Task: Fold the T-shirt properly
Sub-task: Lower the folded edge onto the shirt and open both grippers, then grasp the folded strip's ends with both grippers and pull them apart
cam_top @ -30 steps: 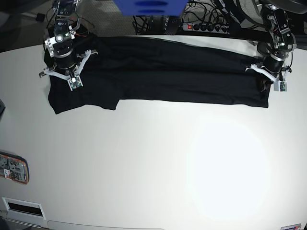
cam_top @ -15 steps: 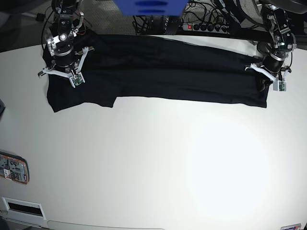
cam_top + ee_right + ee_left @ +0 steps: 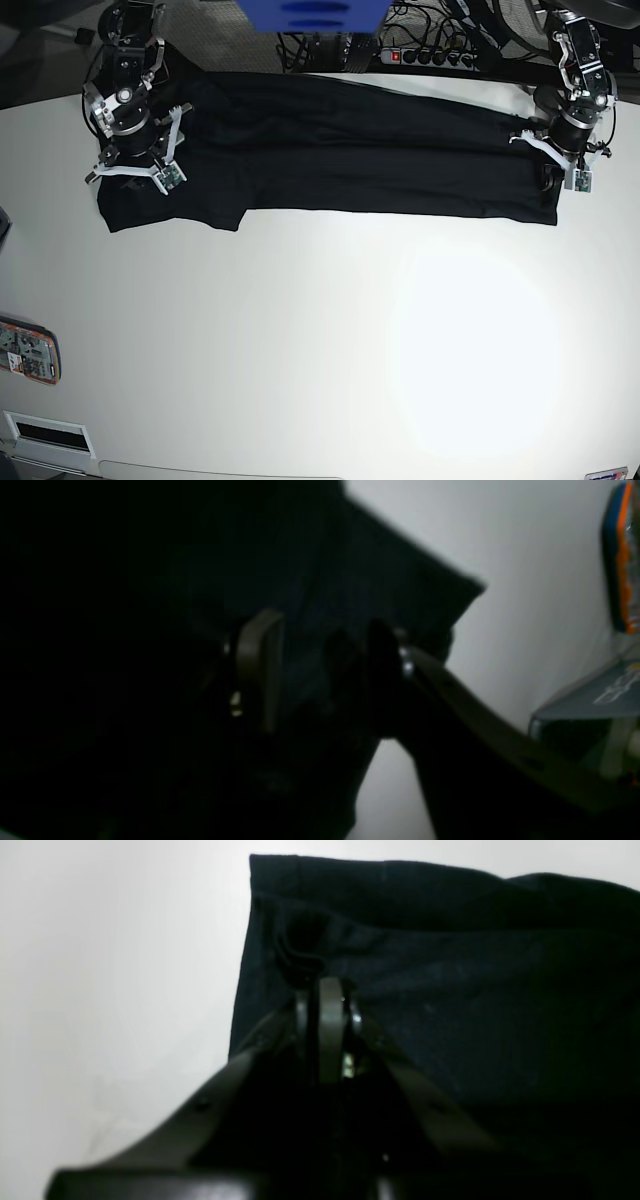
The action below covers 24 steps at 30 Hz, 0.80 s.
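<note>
The black T-shirt lies as a long folded band across the far side of the white table, with a sleeve hanging lower at its left end. My right gripper is over that left end; in the right wrist view it is open, its fingers apart with the shirt's cloth under and between them. My left gripper is at the band's right end; in the left wrist view it is shut, pinching a fold near the corner of the shirt.
An orange and blue device lies at the table's left edge, also seen in the right wrist view. A blue object and a power strip with cables are behind the table. A white vent box sits front left.
My right gripper has opened over the shirt's left end. The sleeve end moved slightly. The left gripper has barely moved.
</note>
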Tool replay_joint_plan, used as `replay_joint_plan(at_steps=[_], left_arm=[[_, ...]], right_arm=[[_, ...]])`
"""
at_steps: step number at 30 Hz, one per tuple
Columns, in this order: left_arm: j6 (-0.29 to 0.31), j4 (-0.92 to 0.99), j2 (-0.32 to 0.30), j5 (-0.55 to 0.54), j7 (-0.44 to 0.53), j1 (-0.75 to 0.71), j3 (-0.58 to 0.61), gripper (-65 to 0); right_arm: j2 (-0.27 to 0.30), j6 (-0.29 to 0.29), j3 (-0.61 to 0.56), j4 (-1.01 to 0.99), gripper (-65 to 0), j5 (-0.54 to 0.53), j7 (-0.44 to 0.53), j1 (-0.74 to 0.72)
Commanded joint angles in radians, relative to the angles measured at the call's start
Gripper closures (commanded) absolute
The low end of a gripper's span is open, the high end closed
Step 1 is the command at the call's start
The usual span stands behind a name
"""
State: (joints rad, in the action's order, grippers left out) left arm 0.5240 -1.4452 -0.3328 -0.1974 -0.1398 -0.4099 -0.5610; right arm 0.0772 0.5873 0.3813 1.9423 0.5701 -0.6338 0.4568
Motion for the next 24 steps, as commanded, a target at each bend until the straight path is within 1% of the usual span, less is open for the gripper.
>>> replay_joint_plan(at_steps=[1, 4, 5, 8, 9, 10, 15, 17, 21, 23, 24], left_arm=[[-0.009, -0.012, -0.018, 0.013, 0.002, -0.007, -0.004, 0.0], [-0.009, -0.016, -0.018, 0.013, 0.002, -0.007, -0.009, 0.0], [-0.009, -0.016, -0.018, 0.013, 0.004, -0.007, -0.009, -1.2], [-0.009, -0.016, -0.018, 0.013, 0.004, -0.008, -0.011, -10.5], [-0.009, -0.016, -0.018, 0.013, 0.004, -0.008, -0.011, -12.8], [-0.009, -0.016, -0.018, 0.013, 0.004, -0.008, -0.011, -13.5], [-0.009, -0.019, -0.019, 0.013, 0.004, -0.008, -0.011, -13.5], [-0.009, -0.058, -0.035, 0.013, 0.004, -0.01, -0.023, -13.5], [-0.012, -0.191, -0.033, 0.006, 0.001, -0.05, -0.081, -13.5], [-0.014, -0.256, -0.022, 0.005, -0.001, -0.059, -0.109, -13.5], [-0.014, -0.285, 0.002, 0.005, -0.001, -0.059, -0.116, -13.5]], right_arm=[[0.006, -0.003, 0.005, 0.019, -28.6, -0.002, 0.009, 0.003], [0.005, -0.003, 0.005, 0.019, -28.7, -0.002, 0.009, 0.001], [0.005, -0.003, 0.005, 0.019, -28.7, -0.002, 0.009, 0.001], [0.005, -0.003, 0.005, 0.019, -28.7, -0.002, 0.009, 0.001], [0.005, -0.003, 0.005, 0.019, -28.7, -0.002, 0.009, 0.001], [0.005, -0.003, 0.005, 0.019, -28.7, -0.002, 0.009, 0.001], [0.005, -0.003, 0.005, 0.021, -28.7, -0.002, 0.01, 0.0], [0.005, -0.003, 0.005, 0.022, -28.7, -0.002, 0.012, -0.002], [0.002, -0.005, 0.005, 0.026, -28.6, -0.003, 0.019, -0.014], [-0.011, -0.005, 0.003, 0.029, -28.5, -0.003, 0.041, -0.016], [-0.021, -0.005, 0.005, 0.029, -28.5, -0.003, 0.067, -0.016]])
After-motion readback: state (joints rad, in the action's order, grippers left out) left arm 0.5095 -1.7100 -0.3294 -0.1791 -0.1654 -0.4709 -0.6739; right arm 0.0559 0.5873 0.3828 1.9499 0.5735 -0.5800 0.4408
